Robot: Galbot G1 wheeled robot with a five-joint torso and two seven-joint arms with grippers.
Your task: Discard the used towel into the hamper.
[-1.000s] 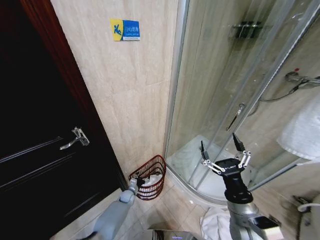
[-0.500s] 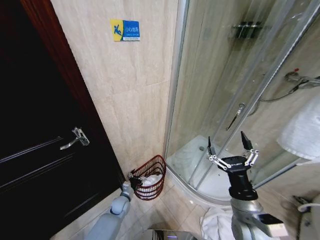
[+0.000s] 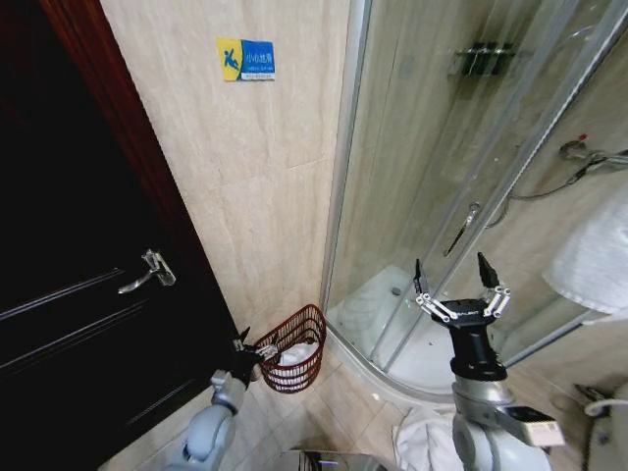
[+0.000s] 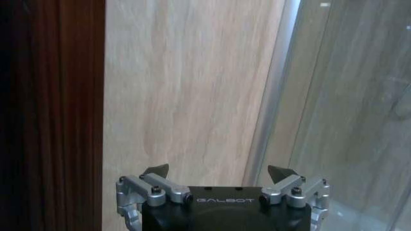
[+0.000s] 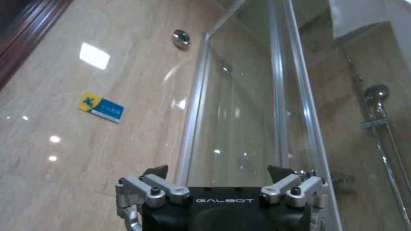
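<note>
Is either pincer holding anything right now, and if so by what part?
Nothing is held. The left pincer is open beside the hamper; the right pincer is open, raised by the shower glass.

The tiled floor (image 3: 339, 407) carries the hamper (image 3: 292, 350), which stands against the wall beside the curved shower base (image 3: 378, 339). A crumpled white cloth (image 3: 422, 437) lies on the tiles at the shower's outer edge.

left arm — low at 7 o'clock, reaching forward, wrist raised | left gripper (image 3: 245, 350) fingers spread, nothing held | right arm — upright at 4 o'clock, wrist vertical | right gripper (image 3: 461, 283) pointing up, fingers spread wide, nothing held
</note>
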